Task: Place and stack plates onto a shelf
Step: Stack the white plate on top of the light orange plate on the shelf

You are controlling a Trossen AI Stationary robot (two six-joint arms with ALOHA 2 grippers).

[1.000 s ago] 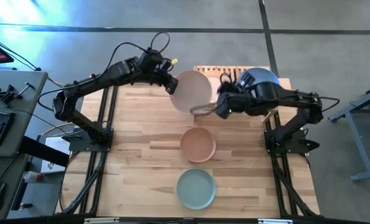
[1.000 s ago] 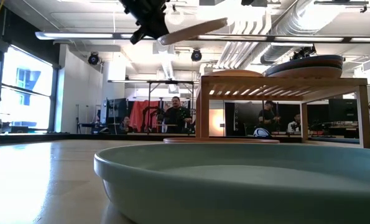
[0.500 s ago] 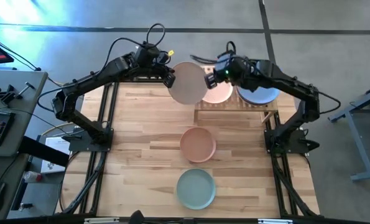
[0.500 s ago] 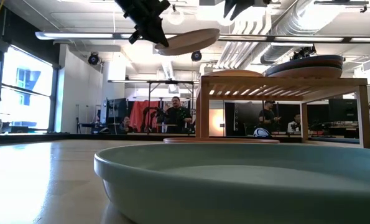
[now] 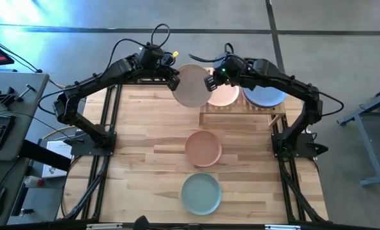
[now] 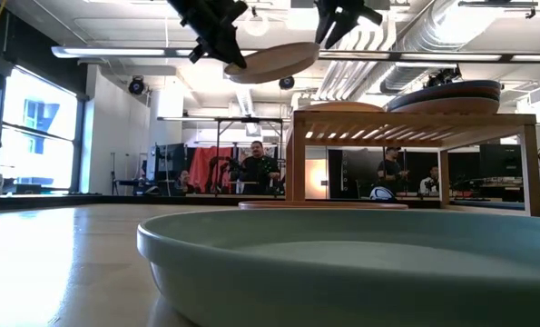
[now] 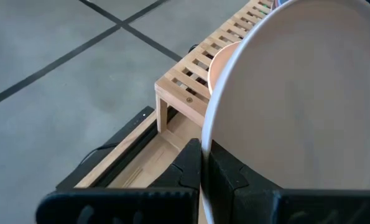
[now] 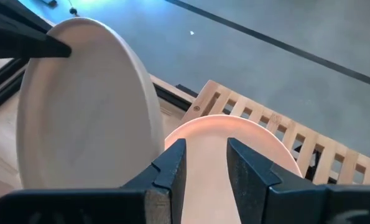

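My left gripper (image 5: 173,80) is shut on a beige plate (image 5: 191,86) that it holds in the air beside the left end of the slatted wooden shelf (image 5: 241,112). My right gripper (image 5: 209,83) is open just past the plate's right edge, above it in the low view (image 6: 336,27). In the right wrist view the beige plate (image 8: 85,106) stands outside one finger (image 8: 170,163), and I cannot tell whether they touch. A pale pink plate (image 5: 226,96) lies on the shelf's left half. A stack topped by a light blue plate (image 5: 266,94) sits on its right half. My left gripper pinches the beige plate's rim (image 7: 203,140) between its two fingers, at the plate's left edge. The fingers come at it slanting down from the table's left. The plate is lifted clear and lies nearly flat (image 6: 271,62), above the height of the shelf top.
A salmon plate (image 5: 204,148) and a mint plate (image 5: 200,194) lie on the tabletop toward the near edge; the mint one fills the low view's foreground (image 6: 342,263). People sit in the room behind the shelf (image 6: 256,168).
My right gripper has gone from in front of the shelf toward the far edge and left, to the held plate's right edge. My left gripper has shifted slightly toward the far edge, and the plate has tipped from slanted to nearly level.
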